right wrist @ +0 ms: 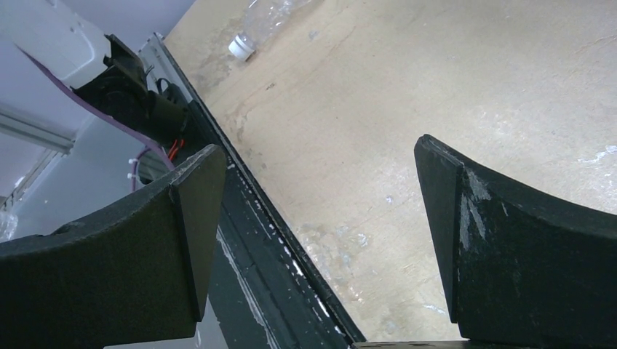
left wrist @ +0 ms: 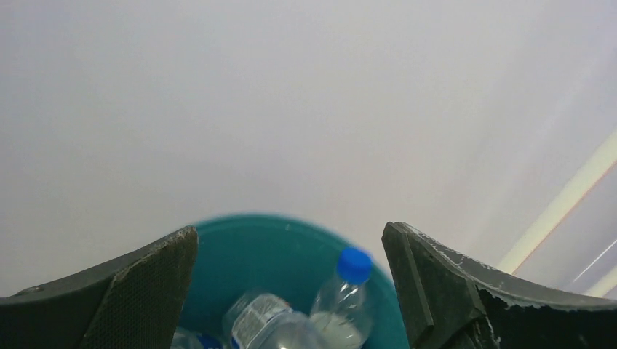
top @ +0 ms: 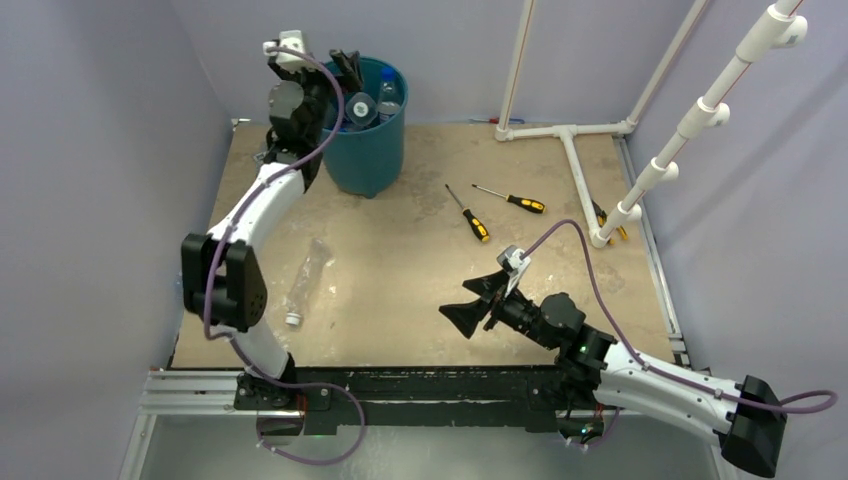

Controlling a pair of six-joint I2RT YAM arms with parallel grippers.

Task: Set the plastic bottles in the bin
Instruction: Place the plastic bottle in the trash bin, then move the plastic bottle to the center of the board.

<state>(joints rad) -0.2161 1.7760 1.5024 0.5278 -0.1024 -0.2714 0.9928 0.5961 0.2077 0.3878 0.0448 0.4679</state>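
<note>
Several plastic bottles [left wrist: 340,299] inside bin [left wrist: 251,247], left fingers [left wrist: 149,291] wide above it, right fingers [right wrist: 509,240] wide

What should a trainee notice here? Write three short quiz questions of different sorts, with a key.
1. True or false: the left fingers, above the round teal plastic bin, are shut on a bottle.
2. The clear crushed plastic bottle with a white cap lies: A on the table beside the left arm; B inside the bin; C at the table's far right corner.
3. Fill in: in the left wrist view, the upright clear bottle in the bin has a ___ cap.
Key: 1 false, they stand open and empty; 2 A; 3 blue.
</note>
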